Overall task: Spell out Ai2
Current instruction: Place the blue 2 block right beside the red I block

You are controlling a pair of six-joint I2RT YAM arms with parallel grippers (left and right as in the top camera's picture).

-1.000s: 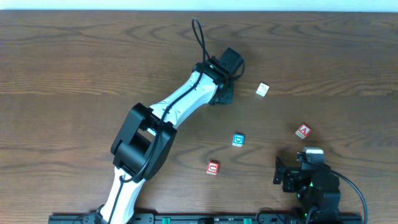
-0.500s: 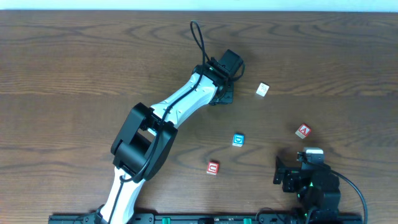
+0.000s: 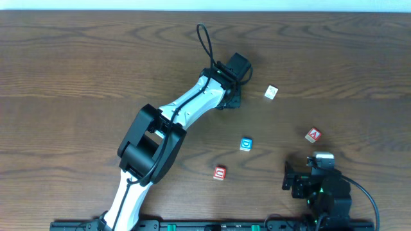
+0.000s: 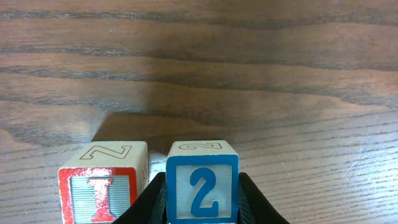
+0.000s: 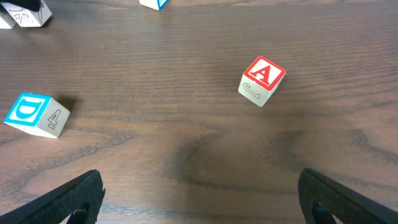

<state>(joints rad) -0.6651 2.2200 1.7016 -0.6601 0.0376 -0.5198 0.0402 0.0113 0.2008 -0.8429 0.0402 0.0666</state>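
Observation:
My left gripper (image 4: pixel 201 208) is shut on a blue "2" block (image 4: pixel 201 180). A red "I" block (image 4: pixel 102 186) stands close beside it on its left, with a narrow gap between them. In the overhead view the left gripper (image 3: pixel 231 97) hides both blocks. A red "A" block (image 3: pixel 313 135) lies at the right; it also shows in the right wrist view (image 5: pixel 262 79). My right gripper (image 5: pixel 199 193) is open and empty, low at the front right (image 3: pixel 297 179), short of the "A" block.
A blue "D" block (image 3: pixel 246 144) lies mid-table and shows in the right wrist view (image 5: pixel 37 115). A red block (image 3: pixel 220 173) lies nearer the front. A white block (image 3: pixel 271 92) lies right of the left gripper. The left arm (image 3: pixel 180 115) stretches diagonally across the table.
The left arm has shifted very slightly. The loose blocks and the right arm have not moved.

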